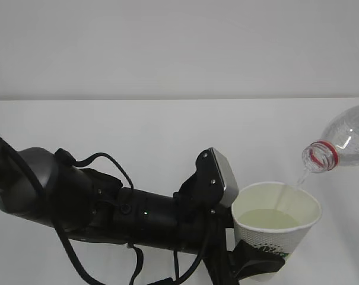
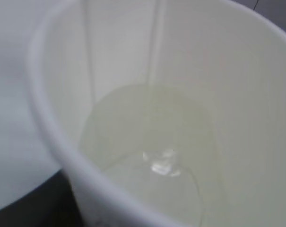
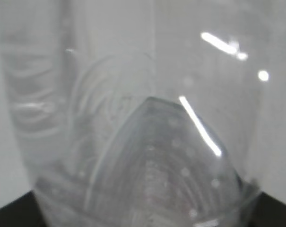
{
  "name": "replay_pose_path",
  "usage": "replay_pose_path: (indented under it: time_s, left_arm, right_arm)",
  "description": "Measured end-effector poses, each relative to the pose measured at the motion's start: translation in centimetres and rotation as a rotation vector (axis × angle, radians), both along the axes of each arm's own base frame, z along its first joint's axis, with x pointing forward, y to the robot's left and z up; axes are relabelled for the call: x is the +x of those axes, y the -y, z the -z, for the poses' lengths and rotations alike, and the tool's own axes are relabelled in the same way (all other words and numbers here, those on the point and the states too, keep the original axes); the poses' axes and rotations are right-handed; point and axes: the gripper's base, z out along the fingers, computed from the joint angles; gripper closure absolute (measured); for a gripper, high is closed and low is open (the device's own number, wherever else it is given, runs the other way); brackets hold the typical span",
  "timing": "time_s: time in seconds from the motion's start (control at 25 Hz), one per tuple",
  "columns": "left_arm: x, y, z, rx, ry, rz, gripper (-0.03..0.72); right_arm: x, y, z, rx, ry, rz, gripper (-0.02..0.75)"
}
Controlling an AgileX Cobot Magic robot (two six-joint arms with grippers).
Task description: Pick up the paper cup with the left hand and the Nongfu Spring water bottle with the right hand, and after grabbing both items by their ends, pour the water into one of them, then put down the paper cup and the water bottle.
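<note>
Water (image 1: 298, 177) is running in a thin stream from the tilted Nongfu Spring water bottle (image 1: 343, 141) into the paper cup (image 1: 276, 221), pooling at the cup's bottom. Left hand (image 1: 250, 259) fingers (image 1: 254, 262) are gripping the paper cup around its lower wall, holding it upright above the white tabletop (image 1: 137, 130). Right hand fingers are lying outside the exterior view; the right wrist view is filling with the clear ribbed bottle, apparently clamped between them.
</note>
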Motion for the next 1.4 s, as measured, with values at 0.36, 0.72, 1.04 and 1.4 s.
replay_pose_path:
  time_s: [0.36, 0.72, 1.04, 1.4]
  left_arm:
    - [0.00, 0.00, 0.00, 0.000, 0.000, 0.000, 0.190]
    - [-0.01, 0.00, 0.00, 0.000, 0.001, 0.001, 0.190]
    - [-0.01, 0.00, 0.00, 0.000, 0.001, 0.001, 0.190]
    - [-0.01, 0.00, 0.01, 0.001, 0.001, 0.001, 0.190]
  right_arm:
    - [0.01, 0.03, -0.03, 0.003, 0.002, 0.004, 0.270]
    - [0.02, 0.06, -0.05, -0.010, 0.007, 0.005, 0.270]
    - [0.02, 0.06, -0.05, -0.010, 0.007, 0.005, 0.270]
    - [0.03, 0.07, -0.07, -0.008, 0.009, 0.006, 0.270]
